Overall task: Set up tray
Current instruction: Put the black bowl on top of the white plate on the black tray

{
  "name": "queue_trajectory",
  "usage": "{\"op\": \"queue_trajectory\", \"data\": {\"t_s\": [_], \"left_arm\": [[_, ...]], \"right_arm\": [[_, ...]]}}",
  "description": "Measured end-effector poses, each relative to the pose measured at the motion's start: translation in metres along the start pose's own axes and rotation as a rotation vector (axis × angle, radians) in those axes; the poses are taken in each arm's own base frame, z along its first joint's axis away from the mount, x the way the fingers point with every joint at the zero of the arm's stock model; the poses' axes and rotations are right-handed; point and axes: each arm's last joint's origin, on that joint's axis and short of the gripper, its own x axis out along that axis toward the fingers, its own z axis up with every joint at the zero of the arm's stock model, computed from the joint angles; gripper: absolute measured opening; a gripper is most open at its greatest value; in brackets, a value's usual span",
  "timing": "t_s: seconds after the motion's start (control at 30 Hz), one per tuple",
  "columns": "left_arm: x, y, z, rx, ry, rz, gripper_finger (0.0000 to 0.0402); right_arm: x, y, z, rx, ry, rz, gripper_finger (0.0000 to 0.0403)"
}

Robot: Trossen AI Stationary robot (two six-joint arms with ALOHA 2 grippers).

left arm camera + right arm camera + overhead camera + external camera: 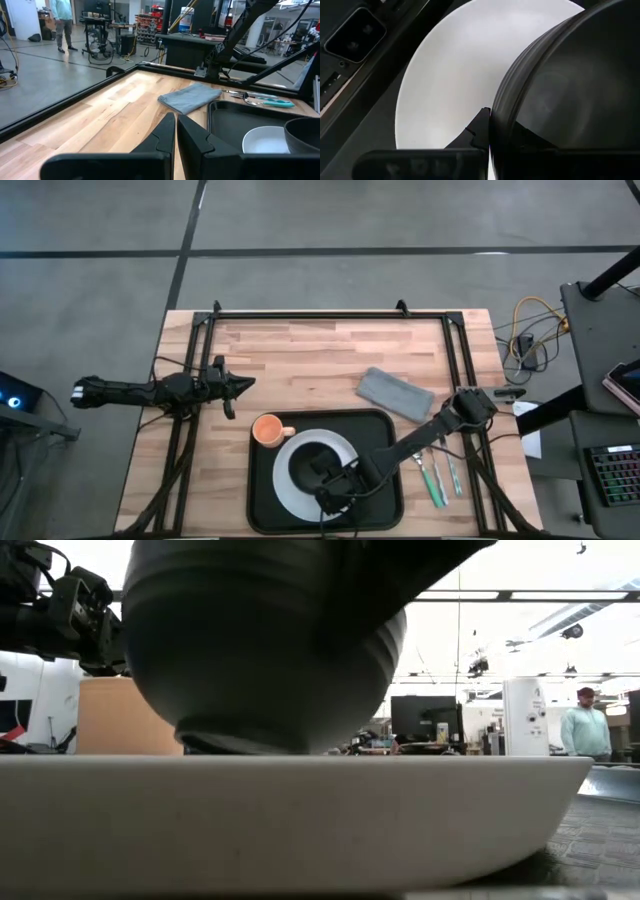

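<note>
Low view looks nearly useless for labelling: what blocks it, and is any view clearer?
Low view: the dark round bowl and white ceramic plate fill the frame, close and soft; the room behind is bright. High view: the large black rectangular tray shows evenly lit, without glare.

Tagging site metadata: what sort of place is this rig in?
Probably a robotics lab or workshop, not a dining room. The light wooden table sits in a black metal frame on a grey concrete floor, with a backlit keyboard beside it.
</note>
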Motion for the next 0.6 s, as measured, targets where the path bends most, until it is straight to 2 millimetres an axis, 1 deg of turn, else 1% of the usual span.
{"op": "queue_trajectory", "data": {"t_s": [0.3, 0.6], "left_arm": [[0.0000, 0.0000, 0.0000, 0.000, 0.000, 0.000, 0.0000], [0.0000, 0.0000, 0.0000, 0.000, 0.000, 0.000, 0.0000]], "right_arm": [[0.0096, 0.0031, -0.0100, -0.011, 0.034, 0.024, 0.0009], [0.0100, 0.0020, -0.0082, -0.010, 0.012, 0.020, 0.0009]]}}
